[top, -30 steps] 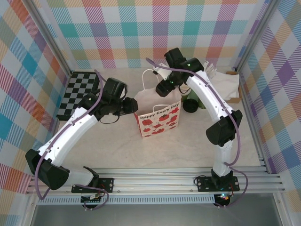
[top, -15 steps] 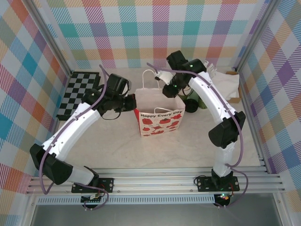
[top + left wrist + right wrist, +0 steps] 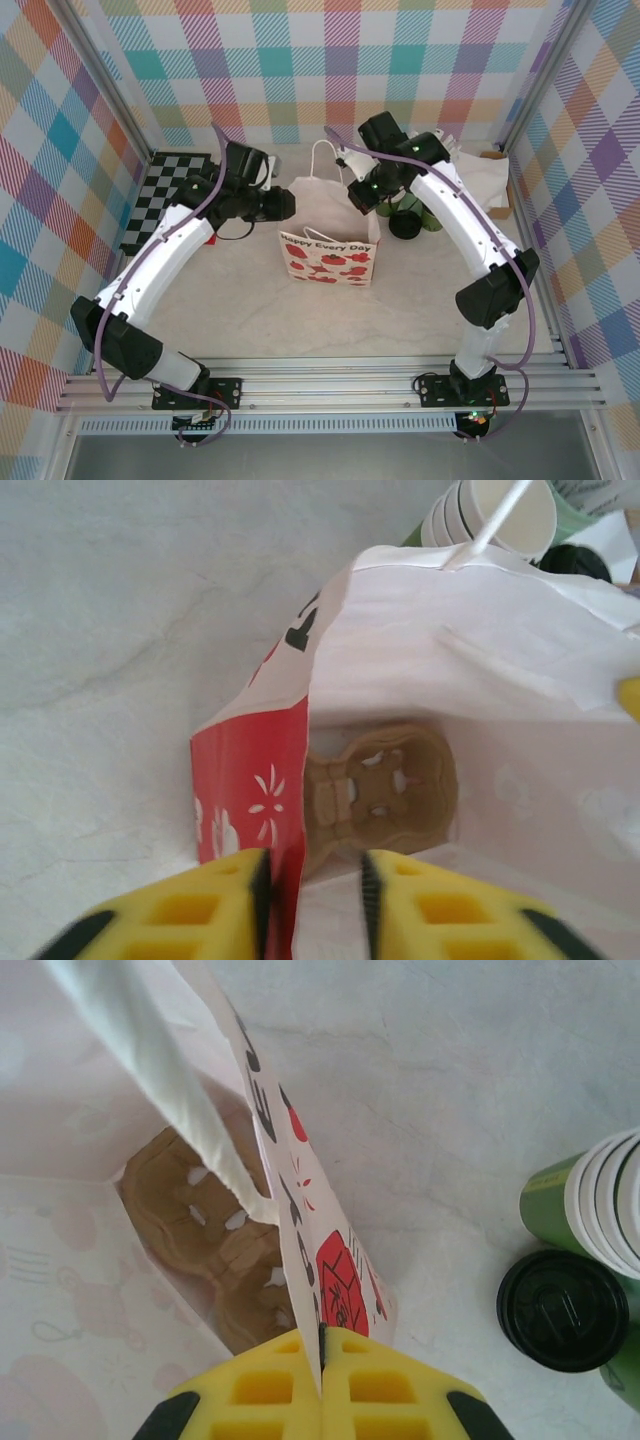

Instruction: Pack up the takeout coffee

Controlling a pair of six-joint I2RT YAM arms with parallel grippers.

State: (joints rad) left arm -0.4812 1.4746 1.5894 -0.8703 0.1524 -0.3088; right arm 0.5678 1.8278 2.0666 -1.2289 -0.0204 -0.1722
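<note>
Right pincer [image 3: 322, 1345]: fingers pressed flat together on the right-hand rim of the paper bag [image 3: 330, 258], pinching its printed wall.

Left pincer [image 3: 315, 865]: fingers apart, straddling the bag's left rim. The red-printed wall stands in the gap, and I cannot make out a firm clamp on it.

Paper bag: white with red flowers and lettering, upright on the table [image 3: 250, 300] between the two arms. Its mouth is spread and one white handle arches over the opening.

Pulp carrier [image 3: 380, 785]: brown moulded tray lying at the bottom of the bag. Its cup sockets look empty.

Takeout coffee [image 3: 562, 1310]: dark-green cup with a black lid, lying on its side on the table just to the right of the bag, outside it. Neither pincer touches it.

Stack of lidless green cups [image 3: 600, 1210]: standing upright right behind the coffee, white rims showing.

Checkered mat [image 3: 165, 195]: black and white, far left corner, well apart from the rest.

Progress, as I judge it: the bag is opened and steadied and the carrier is in place, so the preparation looks done. The main step is left. The lidded cup has to be picked up, carried over the rim and set down into the carrier, and that calls for one arm to let go of the bag first.
</note>
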